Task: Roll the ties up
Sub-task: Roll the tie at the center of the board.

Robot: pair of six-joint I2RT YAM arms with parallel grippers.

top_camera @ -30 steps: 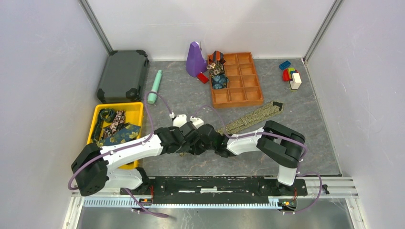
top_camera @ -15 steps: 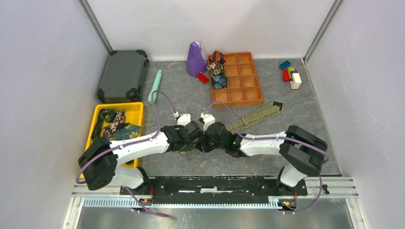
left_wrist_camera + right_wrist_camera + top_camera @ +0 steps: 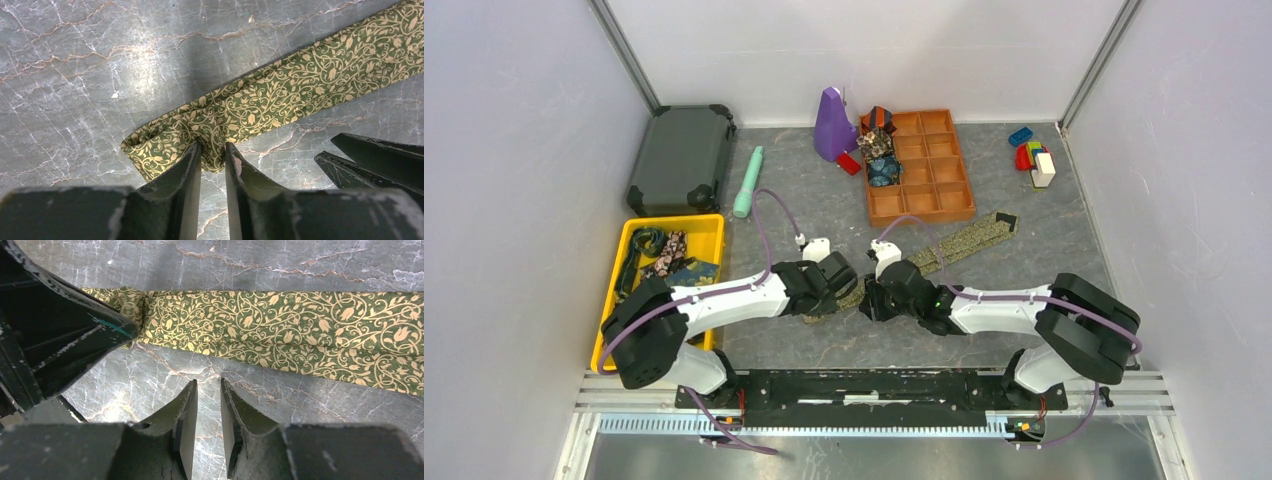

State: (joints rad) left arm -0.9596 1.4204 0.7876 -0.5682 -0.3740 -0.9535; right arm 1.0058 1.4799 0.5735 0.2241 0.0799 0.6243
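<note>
The left pincer [image 3: 212, 150] stood with its jaws a narrow slit apart. Its tips were down on the near edge of the tie [image 3: 280, 95], right by the tie's folded-over end. The cloth was bunched up in a fold between the jaws.

Close on its right, the right pincer [image 3: 207, 382] also had its jaws slightly apart, with nothing between them. Its tips hung over bare worktop [image 3: 300, 405], just short of the tie's near edge.

From above, the two pincers faced each other near the middle of the worktop, a little towards its near edge. The tie, olive with a gold vine pattern, ran from the folded end under the left pincer as a flat strip. It slanted off to the right and towards the far edge, and its other end lay just beside the near right corner of the tray [image 3: 939, 175].

Rolled ties [image 3: 881, 150] sat in the tray's left compartments, up by the far edge. More ties [image 3: 666, 262] lay loose in a yellow bin [image 3: 669, 218] against the left edge.
</note>
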